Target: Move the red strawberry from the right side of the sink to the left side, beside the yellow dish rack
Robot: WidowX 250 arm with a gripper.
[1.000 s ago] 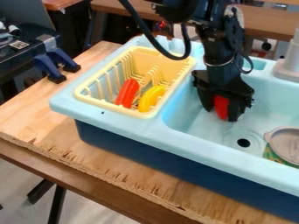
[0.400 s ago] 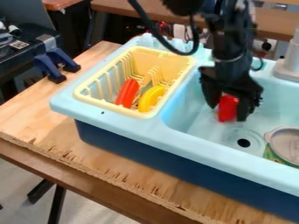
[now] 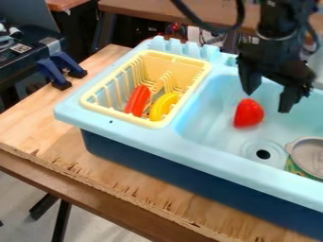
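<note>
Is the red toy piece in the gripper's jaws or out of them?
Out: the red toy piece lies in the sink, and the gripper hangs over it, jaws spread, nothing held between them.

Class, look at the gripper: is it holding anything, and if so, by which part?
Nothing is held. The gripper is open, its fingers apart, and the red object lies in the sink, outside its grasp.

Silver lidded pot [image 3: 311, 155] cut off by right edge, robot arm [image 3: 278, 19] cropped at top
</note>
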